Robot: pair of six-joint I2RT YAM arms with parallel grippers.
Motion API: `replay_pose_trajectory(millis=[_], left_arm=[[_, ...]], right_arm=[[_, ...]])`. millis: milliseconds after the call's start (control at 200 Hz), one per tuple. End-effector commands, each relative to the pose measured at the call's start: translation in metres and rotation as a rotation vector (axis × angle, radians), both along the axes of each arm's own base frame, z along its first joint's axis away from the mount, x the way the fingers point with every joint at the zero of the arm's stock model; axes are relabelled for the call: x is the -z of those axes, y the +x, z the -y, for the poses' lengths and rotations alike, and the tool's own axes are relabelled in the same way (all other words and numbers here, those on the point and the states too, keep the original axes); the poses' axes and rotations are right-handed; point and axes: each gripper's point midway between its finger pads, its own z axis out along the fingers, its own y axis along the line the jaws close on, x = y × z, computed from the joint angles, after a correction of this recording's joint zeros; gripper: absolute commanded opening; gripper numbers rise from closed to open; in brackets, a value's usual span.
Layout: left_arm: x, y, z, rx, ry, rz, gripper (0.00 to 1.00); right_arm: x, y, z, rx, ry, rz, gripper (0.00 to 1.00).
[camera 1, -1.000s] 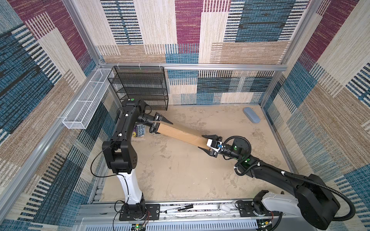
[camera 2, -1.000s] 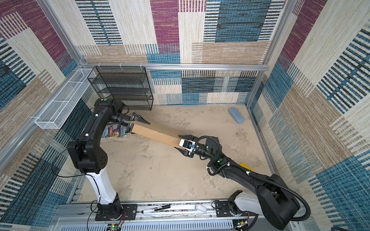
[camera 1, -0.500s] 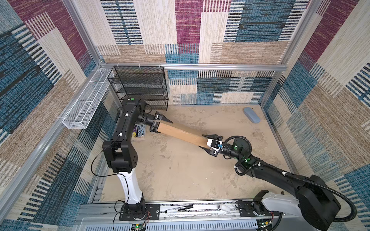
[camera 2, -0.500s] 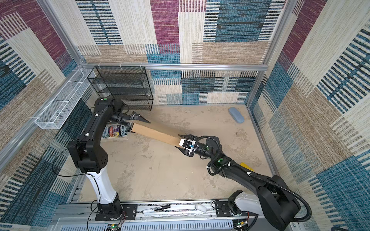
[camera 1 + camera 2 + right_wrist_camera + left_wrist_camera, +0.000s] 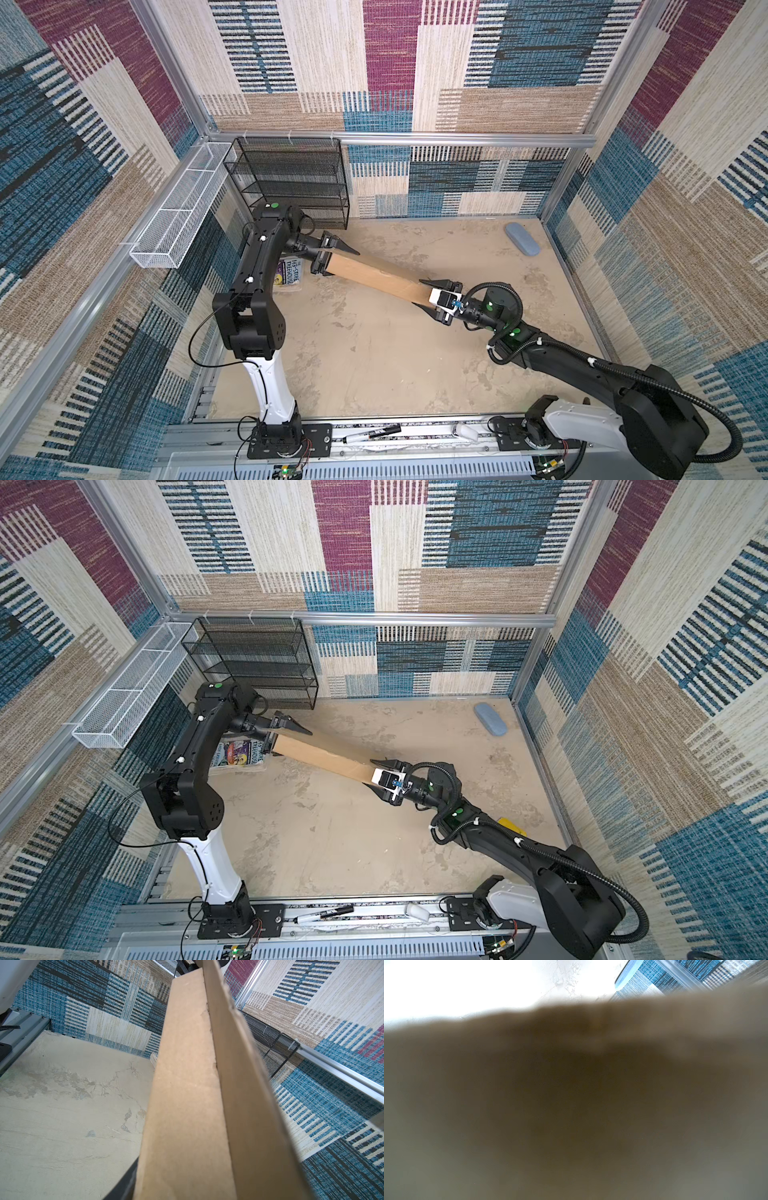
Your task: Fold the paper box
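Clamping paper box [image 5: 376, 277] end with right hand [image 5: 419, 293]; left hand [image 5: 338, 262] grip unclear. Light, stiff; take by ends.

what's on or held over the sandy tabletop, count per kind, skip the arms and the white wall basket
paper box: 1
book: 1
blue case: 1
yellow thing, mostly hidden: 1
black mesh rack: 1
total: 5
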Motion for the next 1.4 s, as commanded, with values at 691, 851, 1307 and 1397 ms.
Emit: replay_pose_trajectory(millis=[691,851,1307,1397], left_arm=[[0.013,-0.002,-0.059,-0.080,0.110,-0.067,0.98],[0.029,0.006,-0.092,-0.110,0.208,-0.054,0.99],[0.012,0.051,-0.188,-0.300,0.738,0.275,0.99],[0.003,0.056,-0.202,-0.353,0.824,0.357,0.99]], right_arm=[[-0.008,0.004,0.005,0.049,0.004,-0.002,0.51],[0.004,0.007,0.006,0.063,-0.025,-0.061,0.50],[0.048,0.005,-0.003,0.027,-0.042,-0.294,0.50],[0.057,0.004,-0.006,0.010,-0.063,-0.329,0.51]])
